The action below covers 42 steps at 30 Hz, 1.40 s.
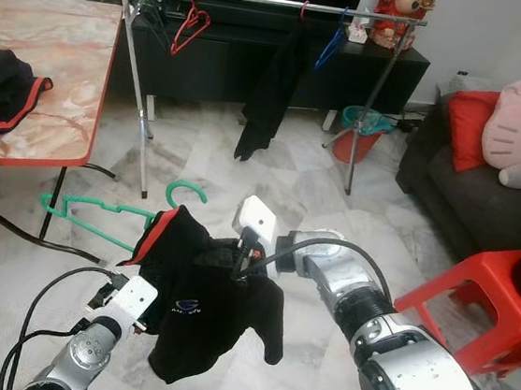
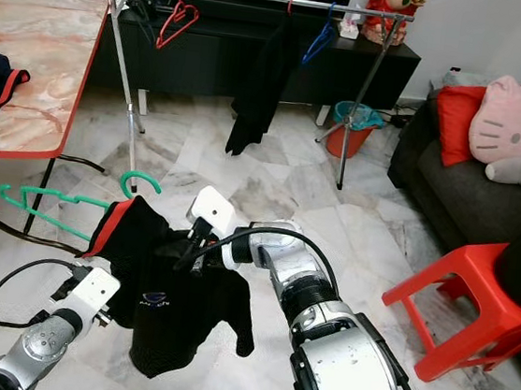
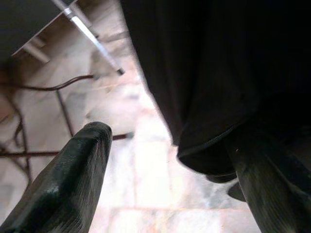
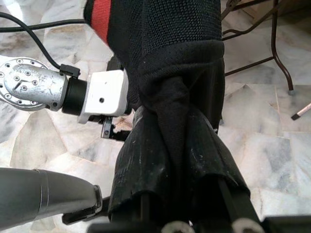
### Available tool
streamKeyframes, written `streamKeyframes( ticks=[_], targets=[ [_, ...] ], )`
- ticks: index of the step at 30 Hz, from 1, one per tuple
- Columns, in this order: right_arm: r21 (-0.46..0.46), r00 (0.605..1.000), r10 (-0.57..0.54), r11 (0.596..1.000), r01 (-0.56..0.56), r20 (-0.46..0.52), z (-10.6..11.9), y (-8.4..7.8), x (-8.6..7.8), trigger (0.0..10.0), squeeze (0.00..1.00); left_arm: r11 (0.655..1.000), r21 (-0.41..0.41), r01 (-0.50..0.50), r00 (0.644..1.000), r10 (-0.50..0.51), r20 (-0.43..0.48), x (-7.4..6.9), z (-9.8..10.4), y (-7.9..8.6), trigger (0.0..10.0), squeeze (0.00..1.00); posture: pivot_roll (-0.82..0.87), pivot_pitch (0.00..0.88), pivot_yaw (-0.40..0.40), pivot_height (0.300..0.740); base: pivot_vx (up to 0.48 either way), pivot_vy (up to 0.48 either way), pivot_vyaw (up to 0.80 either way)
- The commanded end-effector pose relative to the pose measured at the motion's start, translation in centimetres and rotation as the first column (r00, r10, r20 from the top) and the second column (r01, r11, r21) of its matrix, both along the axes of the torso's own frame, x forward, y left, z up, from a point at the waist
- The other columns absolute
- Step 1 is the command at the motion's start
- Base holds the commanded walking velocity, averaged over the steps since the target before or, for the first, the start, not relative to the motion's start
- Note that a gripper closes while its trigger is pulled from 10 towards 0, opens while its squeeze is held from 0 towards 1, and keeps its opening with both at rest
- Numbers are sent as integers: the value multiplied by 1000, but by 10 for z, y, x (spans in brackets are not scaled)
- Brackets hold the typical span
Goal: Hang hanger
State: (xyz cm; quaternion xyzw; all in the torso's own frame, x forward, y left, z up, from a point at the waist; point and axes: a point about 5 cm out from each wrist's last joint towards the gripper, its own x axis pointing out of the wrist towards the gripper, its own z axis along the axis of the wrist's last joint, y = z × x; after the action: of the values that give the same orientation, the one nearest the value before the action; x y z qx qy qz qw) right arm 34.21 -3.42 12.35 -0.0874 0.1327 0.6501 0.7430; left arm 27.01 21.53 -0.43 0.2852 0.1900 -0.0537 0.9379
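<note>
A black garment [image 1: 201,301] with red trim hangs over one end of a green hanger [image 1: 89,208], held low above the floor. The hanger's hook [image 1: 186,191] points up toward the rack. My right gripper [image 4: 175,160] is shut on a bunched fold of the garment near its collar. My left gripper [image 3: 170,179] sits just below and to the left, against the cloth, and is open. One of its fingers [image 3: 68,184] is bare, and the garment's hem drapes by the other. The silver clothes rack [image 1: 264,0] stands farther ahead.
On the rack hang a red hanger [image 1: 190,27], a black garment [image 1: 272,93] and a blue hanger [image 1: 332,43]. A marble-topped table [image 1: 60,50] with dark clothes [image 1: 4,91] is at left. A red stool [image 1: 484,296] and sofa [image 1: 467,200] are at right, with an orange bucket [image 1: 359,136] beyond.
</note>
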Motion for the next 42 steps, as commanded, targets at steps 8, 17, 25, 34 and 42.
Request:
streamKeyframes(
  ticks=[8,17,25,34,42],
  targets=[
    [36,1000,-9,999,9,1,6,1,3,0,0,997,-66,-47,999,48,14,-1,-4,-8,4235,0,125,17,-171,740,0,0,0],
    [41,1000,5,999,-5,-3,6,4,1,0,0,985,-162,60,997,-52,51,0,-1,-25,10000,0,126,19,-177,740,0,0,0],
    [42,1000,12,999,-12,-2,8,5,2,0,0,984,-156,88,996,-87,17,-3,-5,-29,0,0,127,20,-180,740,0,0,0],
    [41,1000,8,999,-8,-2,8,4,2,0,0,990,-127,63,998,-66,-16,-5,-9,-26,0,0,120,19,-181,740,0,0,0],
    [46,1000,13,999,-12,-6,8,5,2,0,0,995,-98,-30,999,28,-20,-3,-9,-15,0,0,117,20,-179,740,0,0,0]
  ],
)
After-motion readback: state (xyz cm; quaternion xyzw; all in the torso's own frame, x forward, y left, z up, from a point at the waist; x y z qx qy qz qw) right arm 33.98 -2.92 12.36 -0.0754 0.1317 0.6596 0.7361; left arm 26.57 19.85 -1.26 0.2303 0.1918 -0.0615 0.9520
